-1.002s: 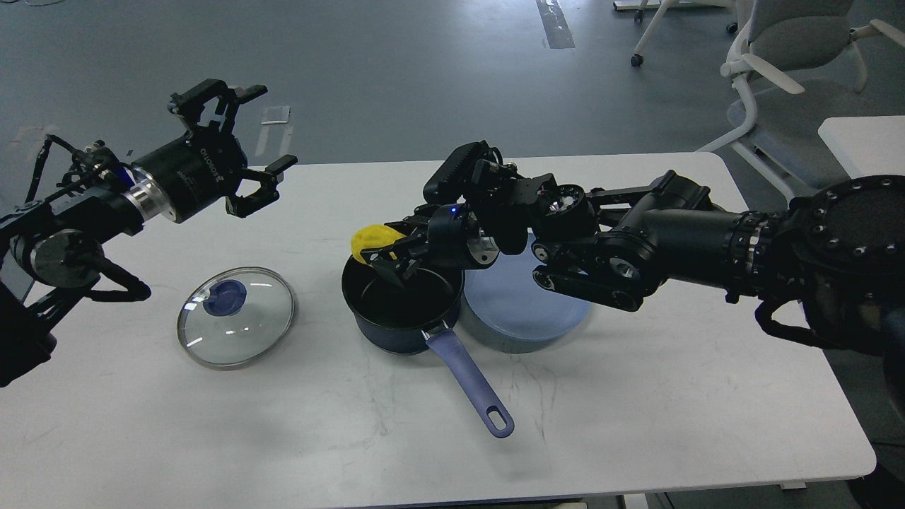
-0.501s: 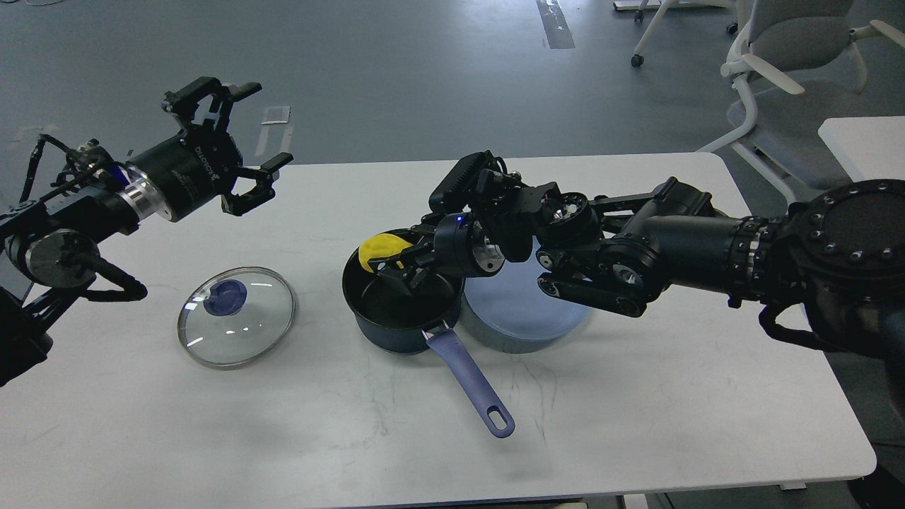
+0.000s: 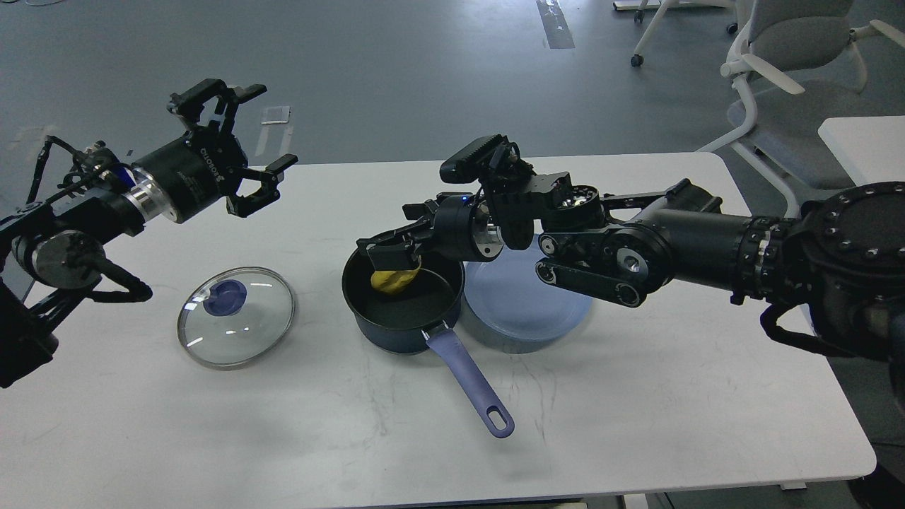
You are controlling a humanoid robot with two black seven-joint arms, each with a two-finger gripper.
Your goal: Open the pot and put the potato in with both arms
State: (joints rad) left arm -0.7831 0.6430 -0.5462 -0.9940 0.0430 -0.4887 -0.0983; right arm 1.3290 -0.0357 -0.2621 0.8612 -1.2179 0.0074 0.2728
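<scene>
The dark blue pot stands open at the table's middle, its purple handle pointing toward me. The yellow potato lies inside the pot at its far side. My right gripper hovers just above the potato and the pot's far rim, fingers spread and empty. The glass lid with a blue knob lies flat on the table left of the pot. My left gripper is open and empty, raised above the table's far left, well apart from the lid.
A round pale-blue container stands touching the pot's right side, under my right arm. A white office chair stands beyond the table's far right corner. The white table has bare surface in front.
My right gripper opened and the potato dropped from between its fingers into the pot. The gripper rose slightly. My left gripper barely shifted.
</scene>
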